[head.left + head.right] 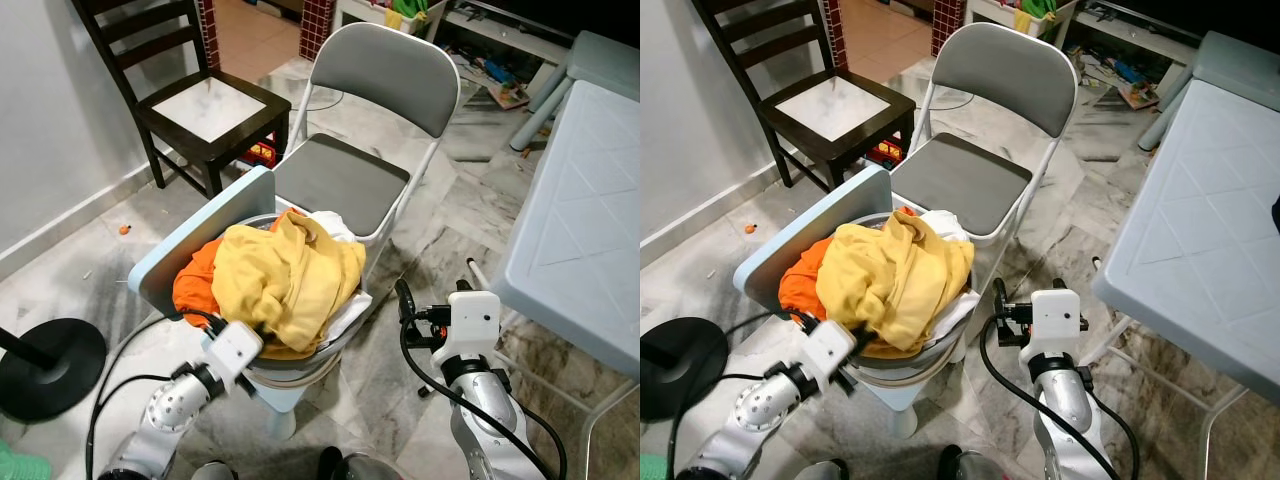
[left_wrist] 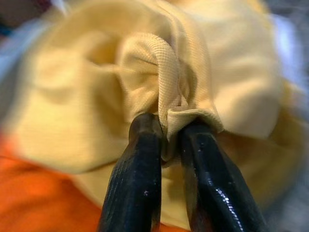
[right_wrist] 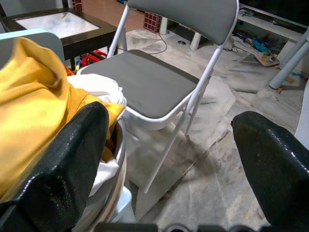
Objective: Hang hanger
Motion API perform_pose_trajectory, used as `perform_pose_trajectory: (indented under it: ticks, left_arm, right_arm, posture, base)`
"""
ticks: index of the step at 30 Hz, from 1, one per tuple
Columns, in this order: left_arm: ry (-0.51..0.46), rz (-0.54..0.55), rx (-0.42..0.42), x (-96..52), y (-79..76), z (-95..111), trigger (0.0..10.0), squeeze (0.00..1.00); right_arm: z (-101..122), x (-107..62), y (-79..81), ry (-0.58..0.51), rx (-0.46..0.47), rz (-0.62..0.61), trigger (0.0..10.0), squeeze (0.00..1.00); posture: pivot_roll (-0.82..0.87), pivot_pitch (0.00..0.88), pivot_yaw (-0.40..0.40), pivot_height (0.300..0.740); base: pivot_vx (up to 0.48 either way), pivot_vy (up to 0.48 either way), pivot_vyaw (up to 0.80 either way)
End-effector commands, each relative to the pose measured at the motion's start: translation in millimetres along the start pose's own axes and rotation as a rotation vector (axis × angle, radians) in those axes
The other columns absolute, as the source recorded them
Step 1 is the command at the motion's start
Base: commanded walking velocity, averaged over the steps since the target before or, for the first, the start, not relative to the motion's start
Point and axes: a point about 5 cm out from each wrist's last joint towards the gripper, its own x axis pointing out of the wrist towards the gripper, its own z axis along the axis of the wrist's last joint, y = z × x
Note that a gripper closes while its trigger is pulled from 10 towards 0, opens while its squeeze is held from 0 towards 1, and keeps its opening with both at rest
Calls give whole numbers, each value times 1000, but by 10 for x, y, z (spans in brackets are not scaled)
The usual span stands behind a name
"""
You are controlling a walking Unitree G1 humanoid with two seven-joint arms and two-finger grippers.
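A yellow garment lies on top of a full laundry basket, over an orange garment and a white cloth. My left gripper is at the basket's near side, shut on a fold of the yellow garment. In the left wrist view the two black fingertips pinch the cloth between them. My right gripper hovers to the right of the basket, above the floor. It is open, its fingers spread wide with nothing between them.
The basket sits on a light blue chair. A grey folding chair stands just behind it and a dark wooden chair at the back left. On the right is a light blue table. A black stand base rests at the left.
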Motion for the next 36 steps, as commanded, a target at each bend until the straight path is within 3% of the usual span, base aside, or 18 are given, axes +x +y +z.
perform_pose_trajectory:
  ticks: [1,2,7,10,16,17,20,22,23,24,26,27,33,36]
  left_arm:
    - [-70,36,37,48,66,129,10000,1000]
    - [-70,36,37,48,66,129,10000,1000]
    - [-246,61,2,226,113,573,10000,1000]
    - [-287,118,18,306,151,699,10000,1000]
    - [-303,166,62,320,184,760,10000,1000]
    - [-283,199,91,307,205,756,10000,0]
    - [-271,238,98,296,239,756,10000,0]
    - [-341,219,103,249,230,839,10000,0]
    - [-417,114,114,169,123,880,10000,0]
    - [-417,114,114,169,123,880,10000,0]
    - [-442,-4,121,82,-22,829,10000,0]
    - [-431,-56,122,27,-102,760,10000,0]
    - [-344,-158,125,-41,-234,571,10000,0]
    - [-276,-244,185,-88,-326,415,10000,0]
  right_arm:
    - [-47,-23,-30,26,-4,-11,10000,0]
    - [-47,-23,-30,26,-4,-11,10000,0]
    - [-37,-6,-38,23,-6,-9,10000,0]
    - [-34,4,-42,21,-6,-12,10000,0]
    - [-35,0,-40,20,-5,-14,10000,0]
    - [-37,-5,-34,20,-5,-14,10000,0]
    - [-37,-7,-31,20,-5,-14,10000,0]
    - [-42,-15,-33,22,-4,-14,10000,0]
    - [-49,-18,-29,25,-4,-11,10000,0]
    - [-49,-18,-29,25,-4,-11,10000,0]
    - [-56,-15,-22,28,-4,-5,10000,0]
    - [-61,-8,-15,29,-5,0,10000,0]
    - [-47,31,7,25,-4,10,10000,0]
    - [-48,41,24,27,-3,20,10000,0]
  posture:
    - [124,180,-153,740]
    - [124,180,-153,740]
    - [123,176,-151,740]
    - [122,174,-147,740]
    - [121,175,-144,740]
    - [119,176,-143,740]
    - [117,177,-145,740]
    - [118,179,-147,740]
    - [125,180,-152,740]
    - [125,180,-152,740]
    - [127,181,-153,740]
    - [138,184,-156,740]
    - [145,186,-161,740]
    - [149,184,-161,740]
  base:
    - [0,0,0]
    - [0,0,0]
    - [0,0,0]
    - [0,0,0]
    - [0,0,0]
    - [0,0,0]
    - [0,0,0]
    - [0,0,0]
    - [0,0,0]
    - [0,0,0]
    - [0,0,0]
    - [0,0,0]
    - [0,0,0]
    - [0,0,0]
